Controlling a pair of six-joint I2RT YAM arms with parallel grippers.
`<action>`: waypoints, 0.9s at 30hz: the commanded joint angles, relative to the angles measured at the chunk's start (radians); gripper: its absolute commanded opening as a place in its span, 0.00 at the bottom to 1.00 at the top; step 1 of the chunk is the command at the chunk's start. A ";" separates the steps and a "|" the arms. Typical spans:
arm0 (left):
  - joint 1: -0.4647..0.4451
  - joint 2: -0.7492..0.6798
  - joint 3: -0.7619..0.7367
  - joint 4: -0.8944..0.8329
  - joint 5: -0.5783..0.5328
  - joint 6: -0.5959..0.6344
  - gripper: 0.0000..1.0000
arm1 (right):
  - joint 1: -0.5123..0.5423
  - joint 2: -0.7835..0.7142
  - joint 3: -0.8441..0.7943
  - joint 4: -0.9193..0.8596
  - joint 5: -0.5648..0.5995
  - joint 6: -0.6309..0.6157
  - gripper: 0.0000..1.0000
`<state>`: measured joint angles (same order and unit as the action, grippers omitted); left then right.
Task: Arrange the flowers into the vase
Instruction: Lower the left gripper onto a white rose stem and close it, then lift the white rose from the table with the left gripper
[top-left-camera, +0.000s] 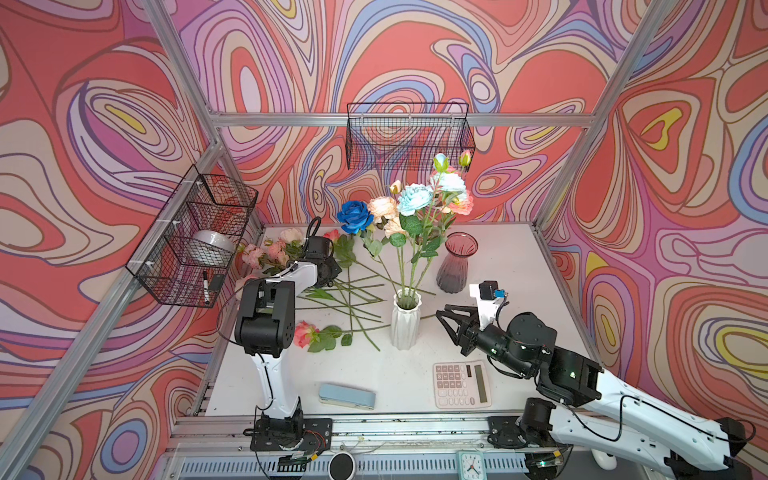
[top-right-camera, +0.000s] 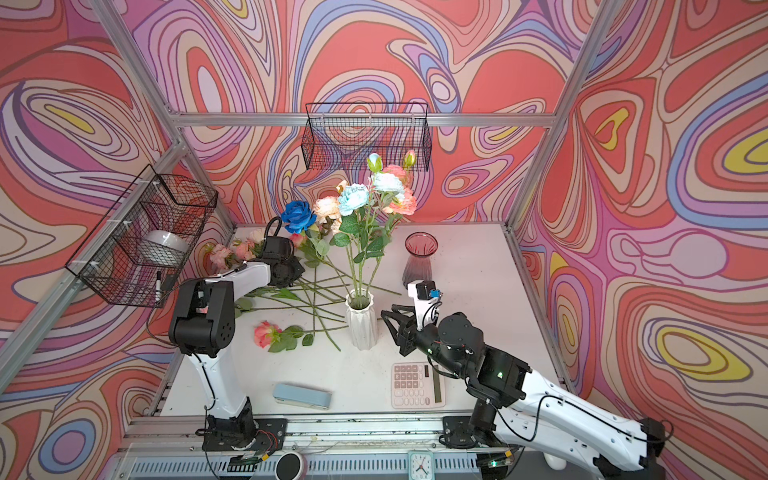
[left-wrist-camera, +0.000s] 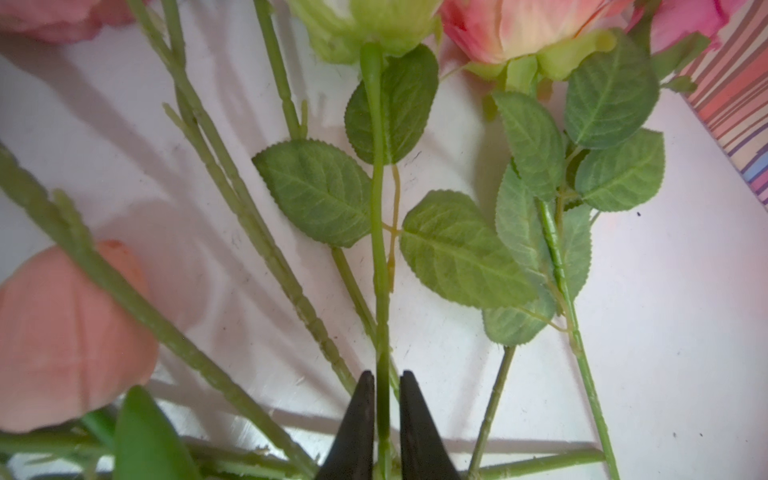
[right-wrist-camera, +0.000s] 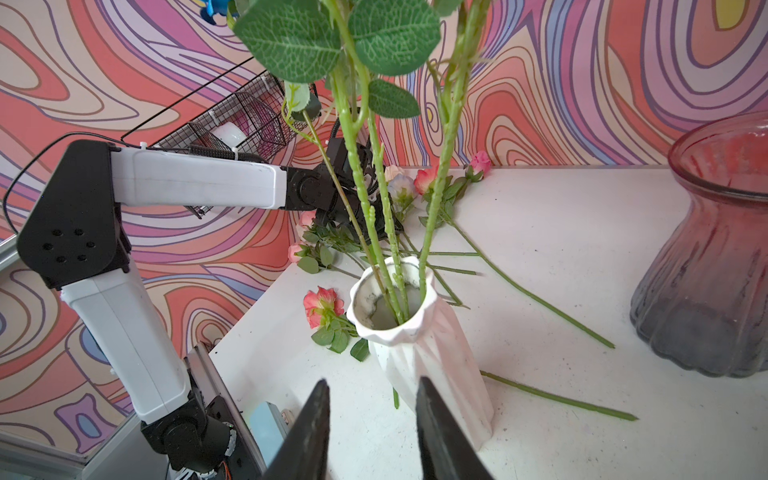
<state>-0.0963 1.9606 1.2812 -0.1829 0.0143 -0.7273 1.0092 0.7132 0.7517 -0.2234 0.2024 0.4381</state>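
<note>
My left arm reaches low over the loose flowers (top-left-camera: 332, 286) lying on the table (top-left-camera: 511, 266), left gripper (left-wrist-camera: 384, 376) pinched narrow on one green stem (left-wrist-camera: 379, 249). My right gripper (right-wrist-camera: 372, 380) hovers just beside the white vase (top-left-camera: 406, 328), jaws apart with nothing between them. Several tall flowers (top-left-camera: 415, 199) stand upright in that vase.

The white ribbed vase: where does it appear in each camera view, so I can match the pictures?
Top view: white vase at table centre.
Top view: white vase at centre, slightly further left.
Left wrist: absent; left gripper holds a flower stem.
Right wrist: white vase just ahead of the open right gripper.
Shared landmark: red glass vase, in all but the left wrist view.
</note>
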 joint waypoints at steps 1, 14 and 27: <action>0.007 -0.002 0.001 -0.001 0.003 0.015 0.06 | 0.002 -0.014 0.012 -0.007 0.017 -0.004 0.35; 0.009 -0.401 -0.118 0.052 0.000 -0.005 0.00 | 0.002 -0.006 0.023 -0.004 0.018 -0.013 0.35; -0.042 -0.971 -0.318 -0.009 0.032 -0.001 0.00 | 0.002 0.024 0.054 0.019 -0.044 -0.021 0.41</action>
<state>-0.1123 1.0893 0.9844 -0.1436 0.0280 -0.7391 1.0092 0.7238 0.7719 -0.2237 0.2005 0.4328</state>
